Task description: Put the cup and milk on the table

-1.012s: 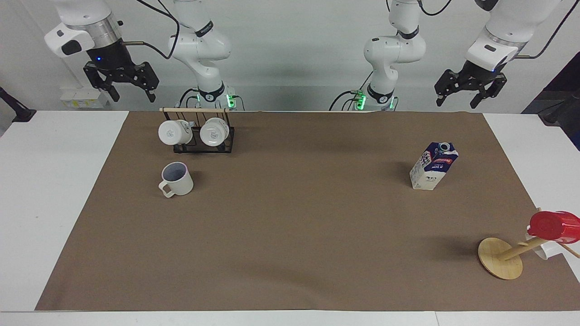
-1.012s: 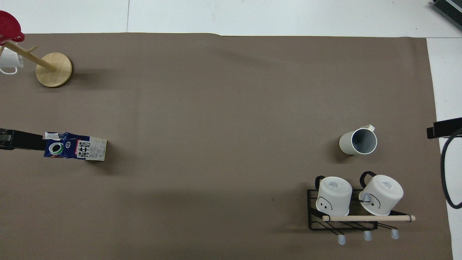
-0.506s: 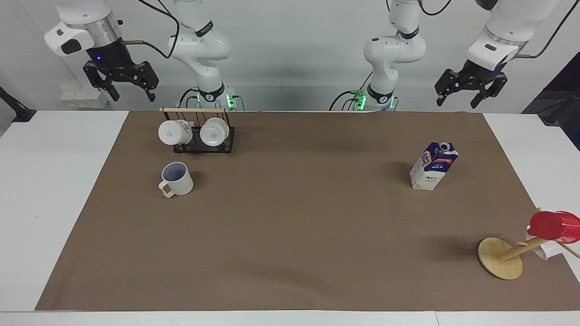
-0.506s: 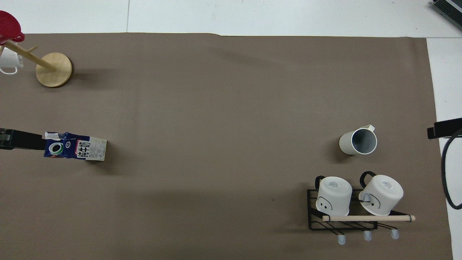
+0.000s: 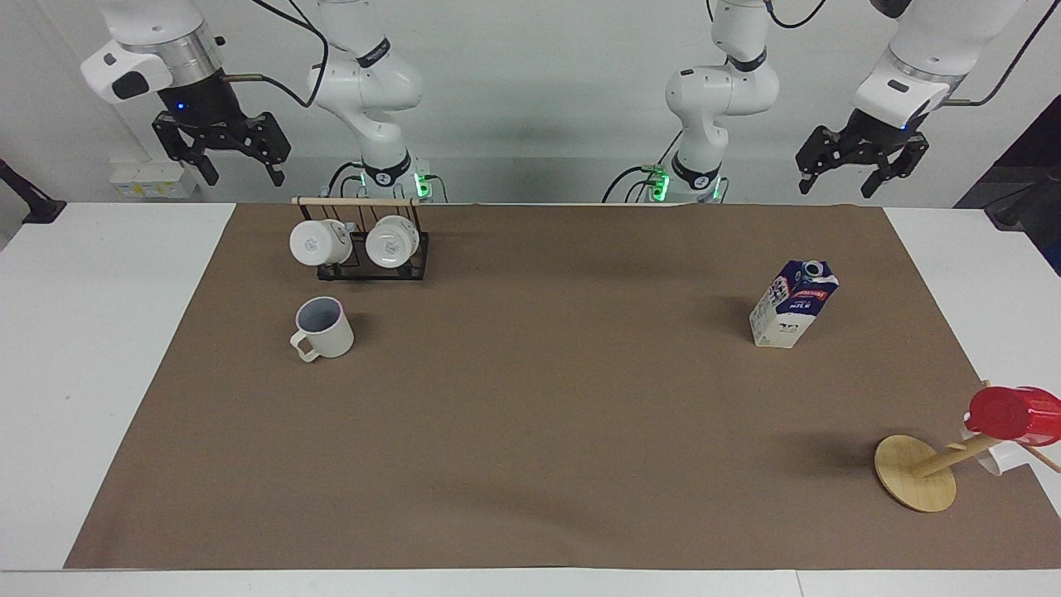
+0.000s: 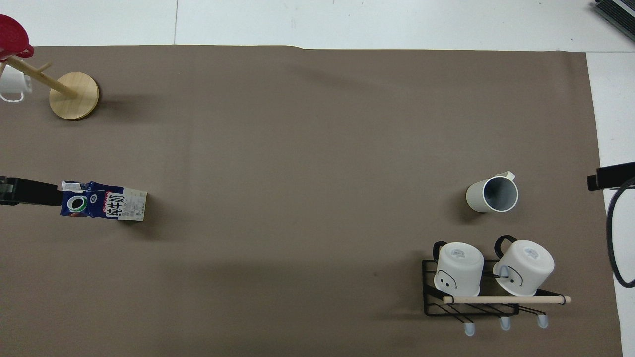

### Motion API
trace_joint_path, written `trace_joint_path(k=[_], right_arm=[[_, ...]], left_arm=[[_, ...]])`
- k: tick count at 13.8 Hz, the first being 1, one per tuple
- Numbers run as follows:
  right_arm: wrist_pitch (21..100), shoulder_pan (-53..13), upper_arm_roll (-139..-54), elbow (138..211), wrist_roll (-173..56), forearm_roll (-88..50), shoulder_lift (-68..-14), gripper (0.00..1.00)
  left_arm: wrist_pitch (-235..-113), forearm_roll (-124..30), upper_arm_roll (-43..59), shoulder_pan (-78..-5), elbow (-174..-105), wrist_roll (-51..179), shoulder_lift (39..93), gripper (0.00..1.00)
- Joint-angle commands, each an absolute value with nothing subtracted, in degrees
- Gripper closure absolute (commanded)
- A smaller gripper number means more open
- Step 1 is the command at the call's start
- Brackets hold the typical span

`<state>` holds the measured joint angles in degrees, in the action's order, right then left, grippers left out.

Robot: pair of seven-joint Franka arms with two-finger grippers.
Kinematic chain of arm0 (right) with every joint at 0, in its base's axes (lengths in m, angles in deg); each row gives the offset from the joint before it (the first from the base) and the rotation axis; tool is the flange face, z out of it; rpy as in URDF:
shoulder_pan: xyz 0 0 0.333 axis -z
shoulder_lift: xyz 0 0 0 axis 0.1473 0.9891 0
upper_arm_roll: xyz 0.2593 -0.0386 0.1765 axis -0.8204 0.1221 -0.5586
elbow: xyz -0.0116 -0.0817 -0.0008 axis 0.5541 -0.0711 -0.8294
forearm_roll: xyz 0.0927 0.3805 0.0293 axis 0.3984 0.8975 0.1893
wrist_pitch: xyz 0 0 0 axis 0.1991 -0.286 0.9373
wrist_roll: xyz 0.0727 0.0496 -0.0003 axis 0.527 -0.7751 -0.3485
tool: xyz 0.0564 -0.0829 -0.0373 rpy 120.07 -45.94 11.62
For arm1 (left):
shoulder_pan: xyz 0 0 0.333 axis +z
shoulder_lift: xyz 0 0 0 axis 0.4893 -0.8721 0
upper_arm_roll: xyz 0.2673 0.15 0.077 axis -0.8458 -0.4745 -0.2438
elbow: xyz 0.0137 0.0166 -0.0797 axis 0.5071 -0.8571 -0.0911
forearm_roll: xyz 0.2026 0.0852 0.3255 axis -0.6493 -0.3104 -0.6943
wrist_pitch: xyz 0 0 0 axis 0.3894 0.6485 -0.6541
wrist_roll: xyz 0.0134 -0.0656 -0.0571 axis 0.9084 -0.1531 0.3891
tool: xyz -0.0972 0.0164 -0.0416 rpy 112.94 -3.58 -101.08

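Two arms are being seen, both waiting raised at the robots' end of the desk (image 5: 99,373). The left end effector (image 5: 862,170) is being held up in the air with its fingers spread and nothing between them. The right end effector (image 5: 222,157) is likewise being held up with fingers spread, empty.

One brown sheet (image 5: 539,464) is being carried by the desk, and everything is resting on it. One cup (image 5: 323,328) is standing upright on the sheet toward the right arm's end, mouth up; nothing can be made out inside it. One milk carton (image 5: 793,303) is standing on the sheet toward the left arm's end, well apart from the cup, its round spout facing up.

One black wire rack (image 5: 377,259) with a wooden rod is sitting nearer to the robots than the cup. Two white mugs (image 5: 315,242) are being held on it, bottoms outward.

One wooden mug stand (image 5: 916,474) is standing at the left arm's end, farther from the robots than the carton. One red cup (image 5: 1013,414) is being carried on it; a white item, possibly another mug, is showing partly hidden beneath the red one.
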<state>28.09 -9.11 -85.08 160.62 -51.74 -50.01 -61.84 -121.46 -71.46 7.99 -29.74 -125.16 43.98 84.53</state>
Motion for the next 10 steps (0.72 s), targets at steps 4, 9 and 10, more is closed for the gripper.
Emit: trace_joint_path(k=[4, 9, 10], right_arm=[[27.5, -9.2, -85.2, 161.4, -50.8, -50.1, -62.9, 0.00], [27.9, -9.3, -85.3, 162.8, -50.5, -49.9, -63.2, 0.00], [28.5, -9.5, -85.3, 163.4, -50.5, -49.9, -63.2, 0.00]], left_arm=[[-120.9, -72.0, 8.3, -29.1, -124.4, 43.6, 84.7, 0.00], [-120.6, -72.0, 8.3, -29.0, -124.5, 43.6, 84.7, 0.00], [-120.6, -72.0, 8.3, -29.0, -124.4, 43.6, 84.7, 0.00]])
